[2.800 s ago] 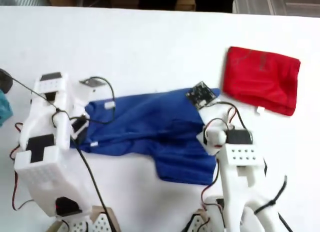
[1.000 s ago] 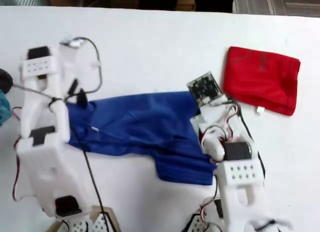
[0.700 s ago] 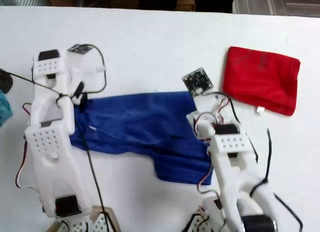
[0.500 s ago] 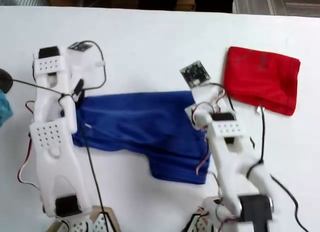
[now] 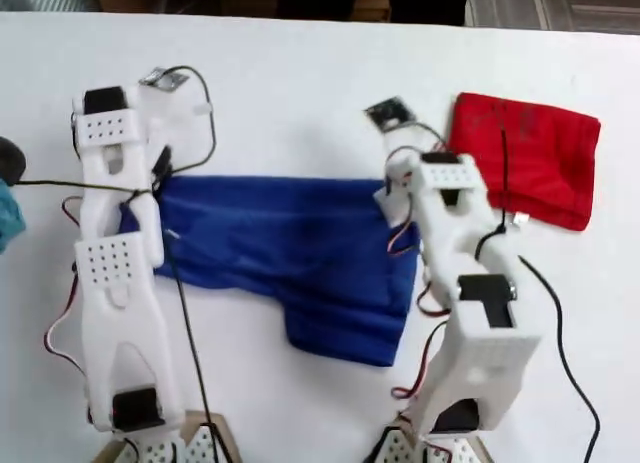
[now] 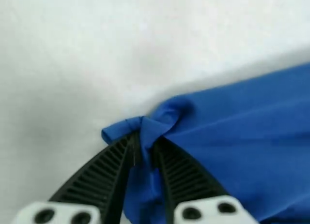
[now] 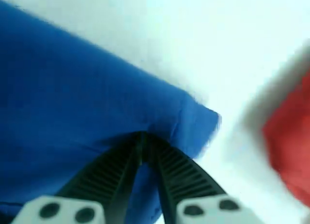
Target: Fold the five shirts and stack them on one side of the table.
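near side: the blue shirt (image 5: 300,243) lies flat mid-table, its lower flap shifted left since earlier. both arms have stretched farther out, drawing its far edge straight. left gripper (image 6: 144,137) is clamped on the bunched left corner; right gripper (image 7: 145,137) is pinched on the right corner. the folded red shirt (image 5: 530,163) sits far right, unmoved. the left arm (image 5: 110,283) covers the blue shirt's left end; a teal item (image 5: 8,215) is cut off at the table (image 5: 300,73) edge.
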